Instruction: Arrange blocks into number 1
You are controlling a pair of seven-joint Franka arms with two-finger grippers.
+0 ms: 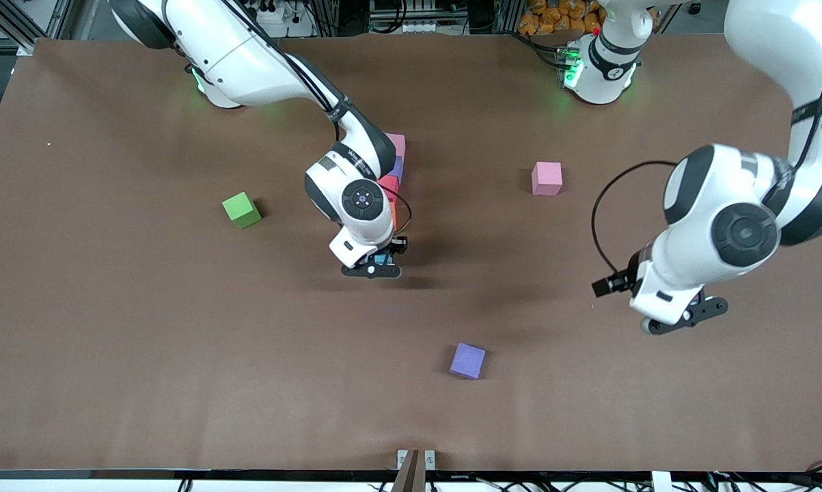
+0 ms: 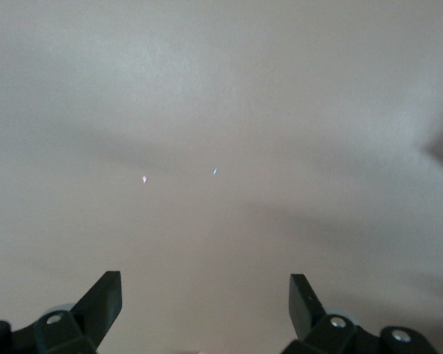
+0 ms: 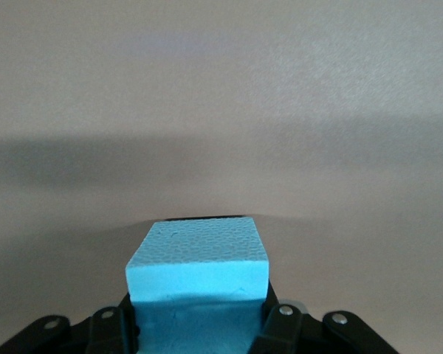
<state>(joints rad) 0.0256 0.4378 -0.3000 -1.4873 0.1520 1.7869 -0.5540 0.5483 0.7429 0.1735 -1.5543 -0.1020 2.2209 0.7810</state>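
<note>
Right gripper (image 1: 373,268), clamped on the light blue matte cube (image 3: 198,259), hangs at the camera-side end of the partly hidden column of coloured cubes (image 1: 395,174), while the left gripper (image 1: 684,318) moves along open.

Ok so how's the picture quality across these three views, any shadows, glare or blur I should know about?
Front view: sharp and evenly lit, soft shadows on the table under both arms, green glow at the bases. Left wrist view: hazy, washed-out table with two tiny bright specks, open left gripper dark at the edge. Right wrist view: light blue block crisp in the shut right gripper, a broad shadow band across the table.
</note>
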